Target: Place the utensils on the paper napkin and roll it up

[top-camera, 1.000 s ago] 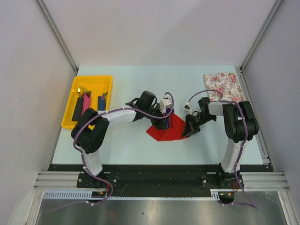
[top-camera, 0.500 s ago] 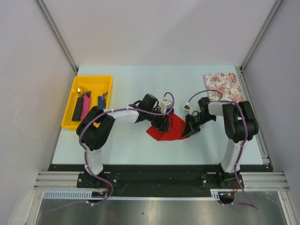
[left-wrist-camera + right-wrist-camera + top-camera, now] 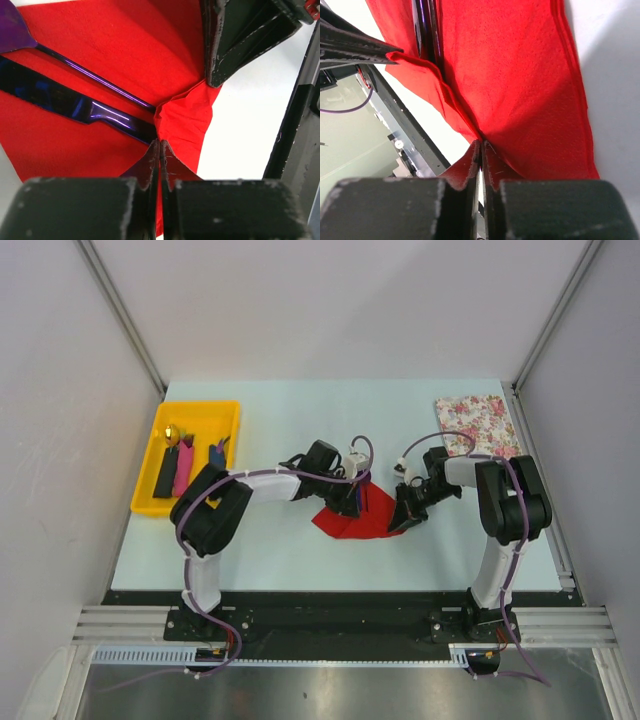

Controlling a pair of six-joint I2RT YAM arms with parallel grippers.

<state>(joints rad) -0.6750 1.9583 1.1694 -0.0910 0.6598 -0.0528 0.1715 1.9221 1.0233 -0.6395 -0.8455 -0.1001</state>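
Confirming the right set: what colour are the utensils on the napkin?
Utensils: glossy dark purple-blue; left wrist view.

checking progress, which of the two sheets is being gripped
The plain red napkin, pinched by the left claw and right claw; the flowered sheet lies apart, far right.

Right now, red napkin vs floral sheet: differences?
The red napkin is plain, creased, mid-table, pinched by the left gripper and right gripper; the floral sheet is patterned, flat, untouched at the far right corner. The napkin carries utensils; the floral sheet none. Both are thin sheets on the table.

Red paper napkin creased, corners lifted, purple utensils lying on it
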